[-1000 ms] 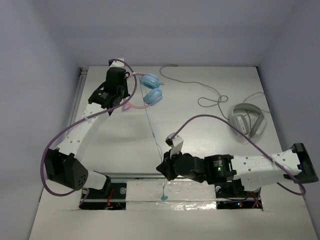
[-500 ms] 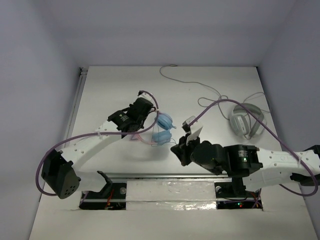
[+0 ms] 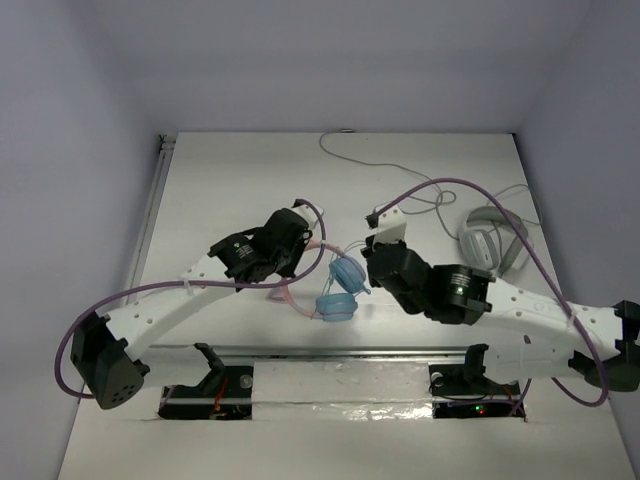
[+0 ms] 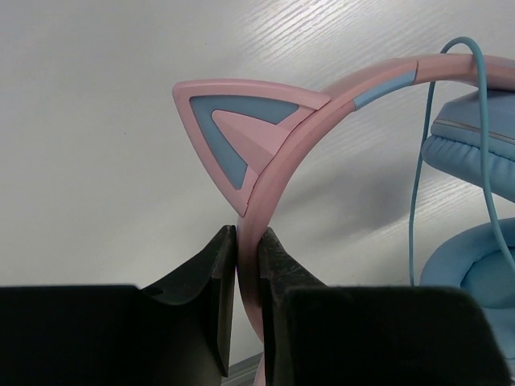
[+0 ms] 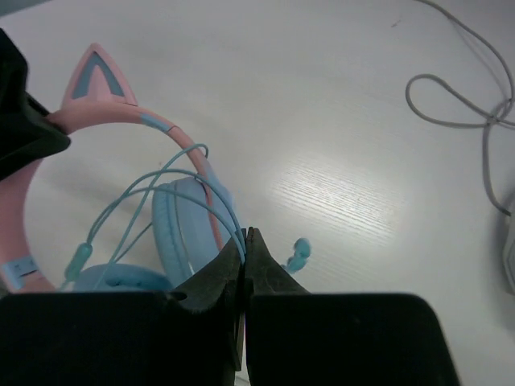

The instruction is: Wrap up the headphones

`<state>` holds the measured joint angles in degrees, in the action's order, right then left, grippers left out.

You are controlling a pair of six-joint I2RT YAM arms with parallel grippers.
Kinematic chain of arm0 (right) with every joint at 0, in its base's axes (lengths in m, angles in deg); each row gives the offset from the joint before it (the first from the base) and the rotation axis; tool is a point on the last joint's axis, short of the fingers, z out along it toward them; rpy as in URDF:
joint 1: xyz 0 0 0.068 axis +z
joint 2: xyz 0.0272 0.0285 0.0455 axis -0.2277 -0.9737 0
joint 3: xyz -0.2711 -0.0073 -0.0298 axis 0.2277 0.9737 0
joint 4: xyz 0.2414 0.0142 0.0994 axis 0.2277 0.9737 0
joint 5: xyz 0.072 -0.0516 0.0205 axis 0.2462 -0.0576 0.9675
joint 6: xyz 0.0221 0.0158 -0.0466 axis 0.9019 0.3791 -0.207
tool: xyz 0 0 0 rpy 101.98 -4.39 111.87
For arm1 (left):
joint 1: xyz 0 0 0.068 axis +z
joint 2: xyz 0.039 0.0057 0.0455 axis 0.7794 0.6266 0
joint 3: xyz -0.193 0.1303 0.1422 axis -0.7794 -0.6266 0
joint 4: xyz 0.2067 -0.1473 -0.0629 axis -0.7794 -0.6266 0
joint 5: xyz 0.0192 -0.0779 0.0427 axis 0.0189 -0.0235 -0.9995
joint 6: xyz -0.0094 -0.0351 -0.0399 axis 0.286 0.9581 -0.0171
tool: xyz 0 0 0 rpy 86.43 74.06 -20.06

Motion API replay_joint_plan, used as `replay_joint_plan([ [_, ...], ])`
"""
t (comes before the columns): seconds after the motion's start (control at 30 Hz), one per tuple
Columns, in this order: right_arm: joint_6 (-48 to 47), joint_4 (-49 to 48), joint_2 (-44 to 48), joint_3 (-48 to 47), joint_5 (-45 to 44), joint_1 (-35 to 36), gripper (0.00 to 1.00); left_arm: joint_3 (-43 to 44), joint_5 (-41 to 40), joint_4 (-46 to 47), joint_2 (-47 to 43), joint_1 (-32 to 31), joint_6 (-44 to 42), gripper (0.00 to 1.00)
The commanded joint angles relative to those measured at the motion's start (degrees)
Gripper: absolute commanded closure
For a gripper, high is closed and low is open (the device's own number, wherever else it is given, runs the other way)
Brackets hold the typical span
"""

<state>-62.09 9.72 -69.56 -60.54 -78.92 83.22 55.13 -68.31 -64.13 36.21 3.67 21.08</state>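
Note:
The headphones (image 3: 340, 290) have light-blue ear cups, a pink headband and a thin pale-blue cable. They sit near the table's front middle, between the two arms. My left gripper (image 3: 300, 262) is shut on the pink headband (image 4: 269, 185) just below a cat ear (image 4: 233, 129). My right gripper (image 3: 368, 262) is shut on the pale-blue cable (image 5: 205, 189), which loops over the ear cup (image 5: 189, 225). The cable's blue plug (image 5: 298, 253) hangs just right of my right fingertips.
White-grey over-ear headphones (image 3: 495, 240) lie at the right, their white cable (image 3: 400, 180) trailing across the far table. A metal rail (image 3: 340, 350) runs along the near edge. Walls close the table's left, right and back.
My left gripper brought the headphones from the far left toward the front middle. My right gripper rose from the near edge to beside the ear cups, and the cable now loops over them.

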Motion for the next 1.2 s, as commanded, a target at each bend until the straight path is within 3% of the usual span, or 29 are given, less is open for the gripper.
replay_joint_plan([
  [0.0, -1.09, -2.62, -2.91, -0.37, -6.15, -0.72, 1.0, 1.32, 3.76, 2.2, -2.26, -0.02, -0.53, 1.0],
  [0.2, -3.29, -3.41, -5.11, -0.9, -6.77, -5.1, 1.0, 1.58, 1.49, 1.15, -3.14, -0.55, -0.09, 1.0],
  [0.37, -3.91, -9.47, -6.17, 1.56, -4.49, -8.53, 1.0, 2.37, 3.33, 3.17, -5.07, -0.55, 0.09, 1.0],
  [0.7, -1.27, -18.26, -4.33, 9.65, 8.24, -15.47, 1.0, 4.74, 16.41, 4.49, -7.01, -0.55, -1.14, 1.0],
  [0.97, -3.03, -21.78, -1.69, 9.56, 12.47, -16.62, 1.0, 4.74, 18.35, 3.96, -6.3, -0.55, -0.88, 1.0],
  [1.17, 0.65, -30.47, 0.77, 17.72, 21.0, -18.47, 1.0, 8.25, 17.74, 6.59, -9.02, -0.55, 1.58, 1.0],
])
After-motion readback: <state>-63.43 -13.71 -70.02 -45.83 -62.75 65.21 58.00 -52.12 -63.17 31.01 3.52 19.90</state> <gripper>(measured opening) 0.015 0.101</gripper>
